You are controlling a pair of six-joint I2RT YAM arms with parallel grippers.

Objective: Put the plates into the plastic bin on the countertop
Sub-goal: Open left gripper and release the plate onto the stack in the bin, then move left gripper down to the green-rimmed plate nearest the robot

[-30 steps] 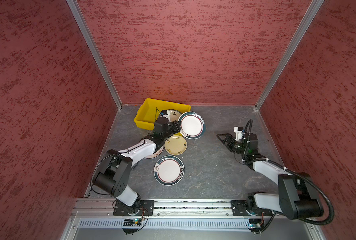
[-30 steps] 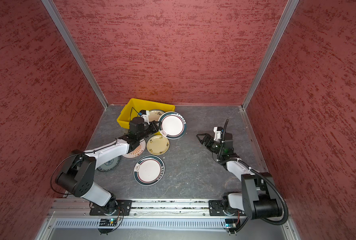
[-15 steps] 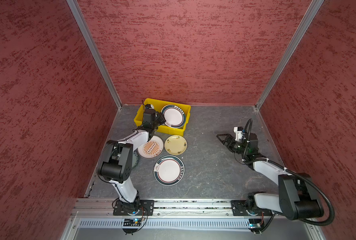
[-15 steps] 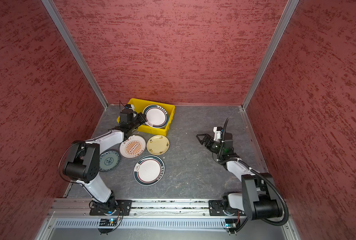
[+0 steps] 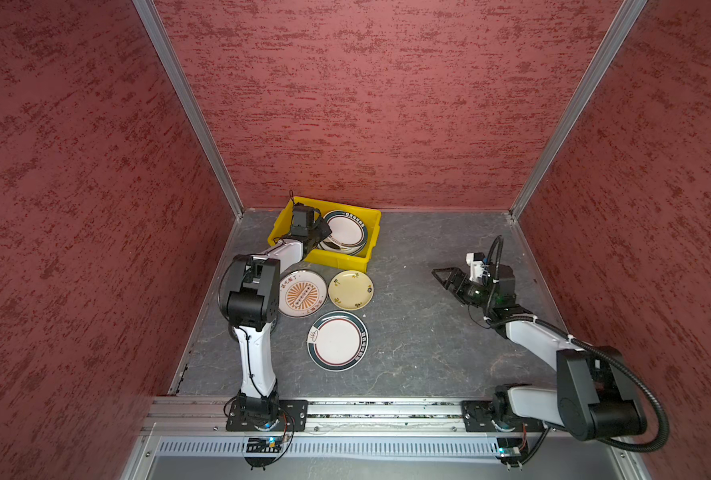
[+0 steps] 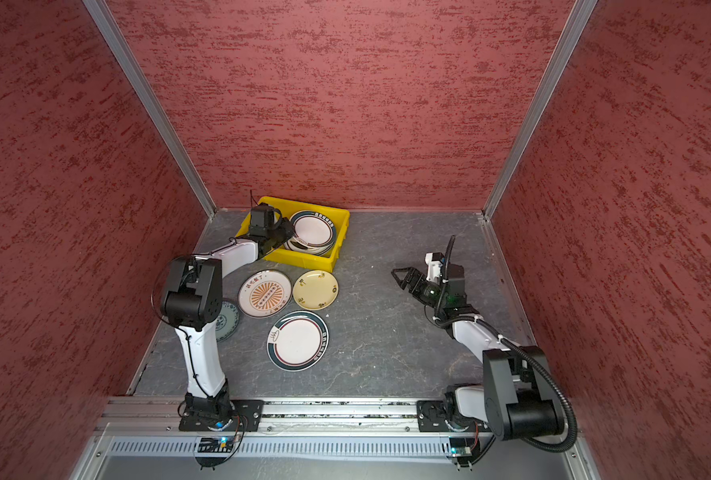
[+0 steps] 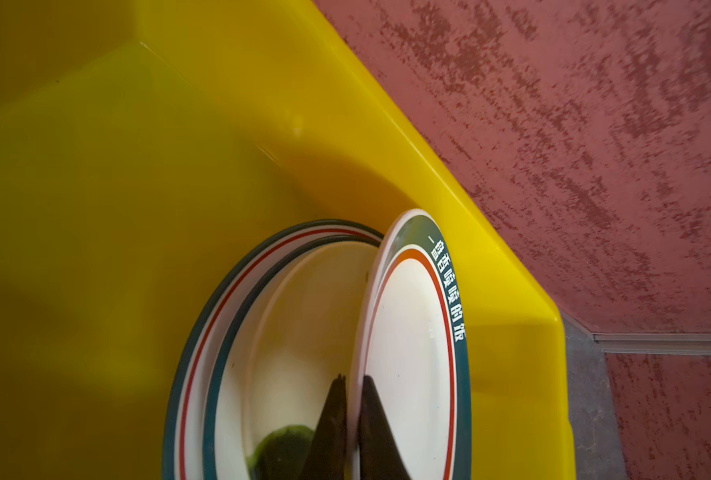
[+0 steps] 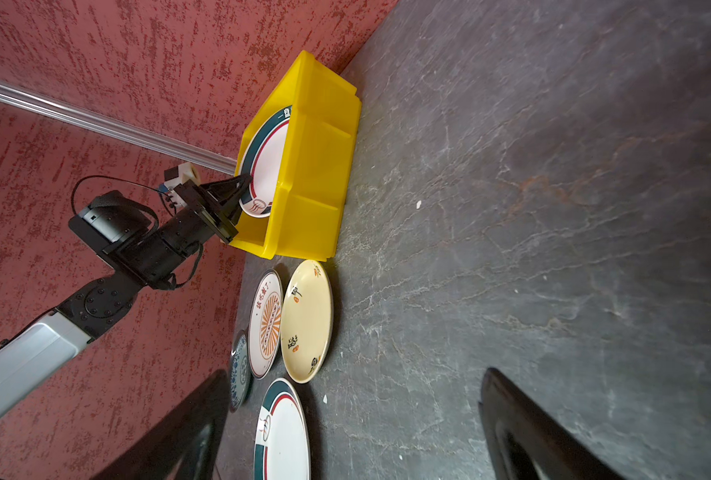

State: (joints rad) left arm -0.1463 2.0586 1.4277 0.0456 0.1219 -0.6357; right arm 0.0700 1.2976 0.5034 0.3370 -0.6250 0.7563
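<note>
- Left gripper is reaching into the plastic bin, which sits far-left on the counter against the back wall.
- In the left wrist view its fingers are set narrow, one on each side of the rim of the tilted plate. Can't tell if they're pinching it or just clear of it.
- The tilted plate is white with a dark green rim and a red ring. It's inside the bin, leaning on the stacked plates under it.
- Right gripper is spread wide and holds nothing. It hangs over bare counter on the right, well apart from the bin.
- Four plates are on the counter just near of the bin: the sunburst plate, the cream plate beside it on the right, and the green-rimmed plate nearer.
- The fourth, the blue-patterned plate, is on the left, half hidden by the left arm.
</note>
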